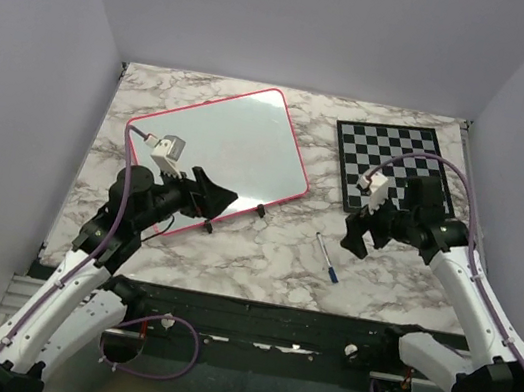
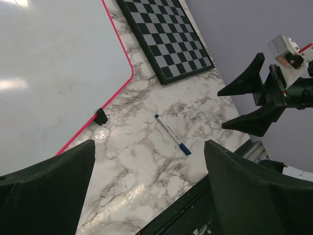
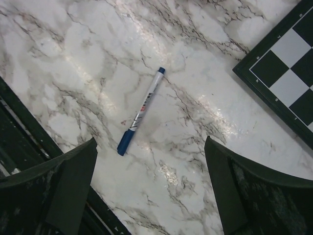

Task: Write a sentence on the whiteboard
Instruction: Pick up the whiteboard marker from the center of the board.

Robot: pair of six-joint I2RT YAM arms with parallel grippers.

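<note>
right of the whiteboard (image 1: 231,140), a marker (image 1: 326,258) is lying loose; my left gripper (image 1: 219,199) and right gripper (image 1: 356,241) are gaping wide, empty.

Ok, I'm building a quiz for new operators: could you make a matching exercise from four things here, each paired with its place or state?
Things:
1. large white pink-rimmed whiteboard
2. grey-and-black checkered chessboard
3. white marker pen with blue cap
4. right gripper

Places or states:
A. open, empty
B. far right of the marble table
C. lying loose near the front edge
D. left half, no writing visible

Pairs: 1-D, 2-B, 3-C, 4-A
</note>
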